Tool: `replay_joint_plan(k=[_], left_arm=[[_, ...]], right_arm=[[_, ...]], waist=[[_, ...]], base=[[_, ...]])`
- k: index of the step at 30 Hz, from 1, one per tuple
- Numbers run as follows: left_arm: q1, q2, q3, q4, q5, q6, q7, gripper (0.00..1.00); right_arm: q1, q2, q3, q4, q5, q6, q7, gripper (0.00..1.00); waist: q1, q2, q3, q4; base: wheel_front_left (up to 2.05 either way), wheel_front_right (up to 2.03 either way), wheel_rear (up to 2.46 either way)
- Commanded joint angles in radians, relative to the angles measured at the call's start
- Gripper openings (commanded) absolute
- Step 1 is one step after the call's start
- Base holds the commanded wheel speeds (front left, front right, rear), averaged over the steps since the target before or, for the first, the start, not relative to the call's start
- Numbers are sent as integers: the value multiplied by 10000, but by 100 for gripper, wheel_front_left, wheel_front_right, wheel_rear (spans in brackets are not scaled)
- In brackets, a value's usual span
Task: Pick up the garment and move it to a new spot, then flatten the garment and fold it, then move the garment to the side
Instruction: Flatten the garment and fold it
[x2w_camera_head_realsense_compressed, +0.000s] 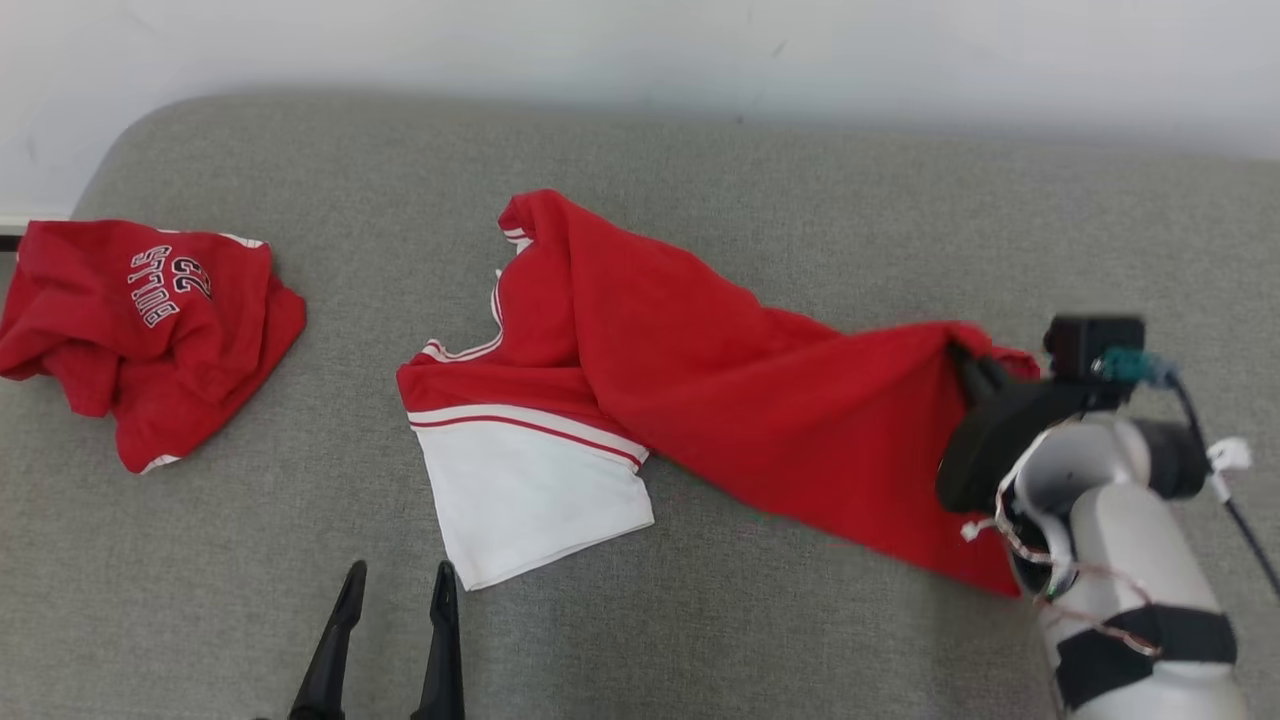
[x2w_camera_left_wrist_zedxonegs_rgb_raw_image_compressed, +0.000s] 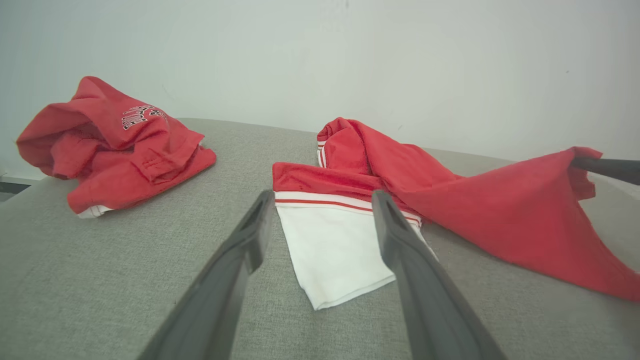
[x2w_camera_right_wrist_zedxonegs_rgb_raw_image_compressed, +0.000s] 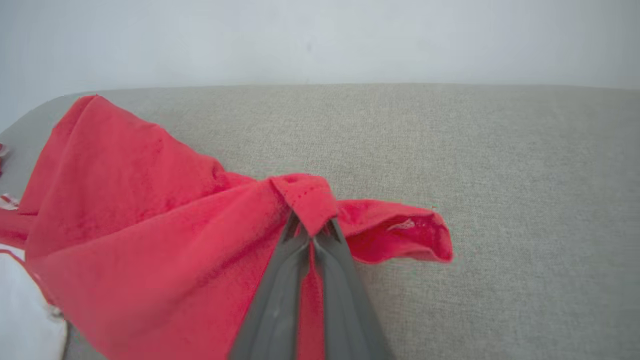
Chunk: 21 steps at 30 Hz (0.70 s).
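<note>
the garment (x2w_camera_head_realsense_compressed: 690, 380), a red shirt with a white panel (x2w_camera_head_realsense_compressed: 530, 500) and red-and-white striped trim, was seen spread across the middle of the grey cushion (x2w_camera_head_realsense_compressed: 700, 640) in the head view, reaching from the centre out toward 3 o'clock. the white panel was laid flat on the cushion at the 7 o'clock end of the cloth, while the red body was drawn up in a long slanted fold toward the right gripper (x2w_camera_head_realsense_compressed: 972, 368).

the right gripper was seen closed on a bunched red edge of the garment at about 3 o'clock in the head view. in the right wrist view its two fingers (x2w_camera_right_wrist_zedxonegs_rgb_raw_image_compressed: 280, 300) were pressed together with the hem wrapped over their tips, and that end of the cloth was lifted off the cushion. a loose flap (x2w_camera_right_wrist_zedxonegs_rgb_raw_image_compressed: 400, 230) of red cloth was seen just beside the tips at 3 o'clock in that view. the pale right forearm (x2w_camera_head_realsense_compressed: 1130, 560) was placed at 4 o'clock in the head view.

the left gripper (x2w_camera_head_realsense_compressed: 399, 572) was held at 7 o'clock in the head view, its fingers spread wide with nothing between them, near the white panel's lower corner but apart from it. in the left wrist view the white panel was framed between the two fingers.

a second red garment (x2w_camera_head_realsense_compressed: 140, 330) with white lettering was seen crumpled at 9 o'clock, well apart from the first. a pale wall (x2w_camera_head_realsense_compressed: 640, 40) was seen behind the cushion at 12 o'clock.
</note>
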<state>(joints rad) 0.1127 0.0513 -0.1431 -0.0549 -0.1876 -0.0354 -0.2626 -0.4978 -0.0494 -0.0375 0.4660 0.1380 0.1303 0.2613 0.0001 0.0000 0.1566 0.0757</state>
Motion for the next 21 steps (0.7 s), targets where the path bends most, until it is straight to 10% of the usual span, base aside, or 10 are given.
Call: replay_joint_plan(k=[1, 15, 16, 17, 21], left_arm=[[-204, -13, -50, -102, -127, 19, -32, 100], [-1645, -12, -1037, -1179, -272, -16, -32, 100], [-1752, -14, -1081, -1246, -290, 18, -32, 100], [-1867, -14, -1137, -1321, -319, 56, -32, 100], [-2116, -12, -1227, -1473, -323, 201, -32, 100]], right_arm=[[-313, -16, -158, -124, -185, 11, 100, 0], [-4337, -1207, -2343, 1126, -2520, 11, 179, 0], [-4524, -1249, -2401, 1349, -2634, 11, -30, 14], [-4678, -1303, -2544, 1595, -2767, 11, -177, 94], [-5058, -1317, -2801, 2498, -3129, 11, -847, 100]], waist=[[-1, 0, 219, 30], [-1, 0, 2705, 1414], [-1, 0, 2833, 1511], [-1, 0, 2960, 1600], [-1, 0, 3050, 1755]], base=[[0, 0, 0], [0, 0, 0], [0, 0, 0], [0, 0, 0], [0, 0, 0]])
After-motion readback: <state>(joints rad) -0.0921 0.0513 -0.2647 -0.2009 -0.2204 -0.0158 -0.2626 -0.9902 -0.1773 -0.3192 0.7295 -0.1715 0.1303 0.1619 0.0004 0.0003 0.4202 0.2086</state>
